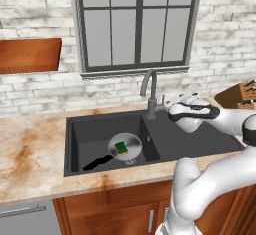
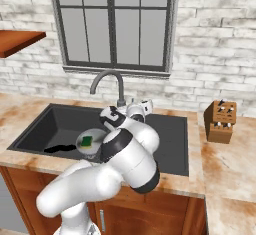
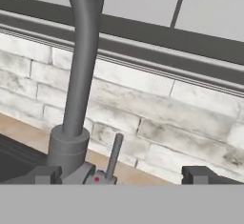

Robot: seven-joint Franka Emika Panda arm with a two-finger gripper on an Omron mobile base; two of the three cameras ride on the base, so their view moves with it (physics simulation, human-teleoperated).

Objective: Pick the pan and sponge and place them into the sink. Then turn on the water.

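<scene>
Bench (image 1: 30, 149): marbled tan top around the sink.
Sink (image 1: 80, 129): matte black, set into the bench, draining board to the right.
Pan (image 1: 131, 144): down in the basin, black handle pointing left.
Sponge (image 1: 121, 148): green side up, lying inside the pan.
Jaws (image 3: 121, 174): wide apart, empty (fingertips either side of the lever).
Tap lever (image 3: 113, 156): thin, upright, just beside the faucet (image 3: 78, 75) base.
Window (image 1: 135, 19): behind the faucet.

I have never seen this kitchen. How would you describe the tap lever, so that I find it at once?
Under the window, the black sink has a grey gooseneck faucet at its back edge. Beside the faucet's round base stands the lever: a thin, short, upright grey rod, much slimmer than the spout.
</scene>
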